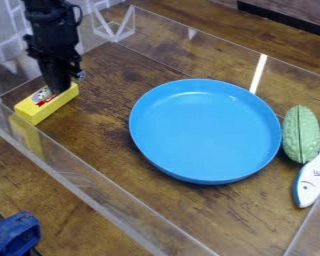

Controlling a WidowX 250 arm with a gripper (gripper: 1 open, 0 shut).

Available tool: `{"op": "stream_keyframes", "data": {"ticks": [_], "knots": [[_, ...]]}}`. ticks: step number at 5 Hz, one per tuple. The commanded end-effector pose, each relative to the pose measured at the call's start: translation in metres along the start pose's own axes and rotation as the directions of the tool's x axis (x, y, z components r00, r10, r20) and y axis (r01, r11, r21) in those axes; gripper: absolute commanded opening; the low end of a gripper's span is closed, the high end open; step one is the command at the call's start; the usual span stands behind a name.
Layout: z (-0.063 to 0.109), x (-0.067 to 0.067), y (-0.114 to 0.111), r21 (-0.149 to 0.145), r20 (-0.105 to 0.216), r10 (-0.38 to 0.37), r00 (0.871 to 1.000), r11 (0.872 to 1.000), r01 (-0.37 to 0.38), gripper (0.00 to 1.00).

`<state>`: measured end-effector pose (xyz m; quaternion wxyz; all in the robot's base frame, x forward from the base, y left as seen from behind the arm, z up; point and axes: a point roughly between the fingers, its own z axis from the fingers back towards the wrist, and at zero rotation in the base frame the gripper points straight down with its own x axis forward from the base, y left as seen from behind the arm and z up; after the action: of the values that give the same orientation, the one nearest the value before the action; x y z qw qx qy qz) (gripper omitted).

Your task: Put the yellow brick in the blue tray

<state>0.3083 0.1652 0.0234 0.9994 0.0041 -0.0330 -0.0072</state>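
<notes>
Yellow brick rests apart from the blue tray, gripper jaws clenched at its far end, likely ready for lifting

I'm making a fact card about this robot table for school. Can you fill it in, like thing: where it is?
gripper: pointing down, fingers shut, at the far end of the yellow brick; can't tell if it grips it
yellow brick: lying on the wooden table, left side, outside the tray
blue tray: middle, nothing in it
green oval object: just right of the tray
white object: below the green one
dark blue plastic object: bottom left corner
job done: not yet
</notes>
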Motion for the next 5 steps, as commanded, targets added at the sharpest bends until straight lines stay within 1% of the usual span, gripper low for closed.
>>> {"op": "stream_keyframes", "data": {"ticks": [1, 2, 4, 5], "knots": [[-0.022, 0.006, -0.007, -0.03, -0.027, -0.118, 0.993, 0.993, 0.118, 0.0], [-0.013, 0.017, -0.002, -0.014, 0.007, -0.196, 0.981, 0.981, 0.196, 0.0], [0.017, 0.041, -0.006, 0.048, 0.05, -0.188, 0.981, 0.981, 0.186, 0.0], [0.023, 0.048, -0.007, 0.073, 0.063, -0.183, 0.981, 0.981, 0.178, 0.0]]}}
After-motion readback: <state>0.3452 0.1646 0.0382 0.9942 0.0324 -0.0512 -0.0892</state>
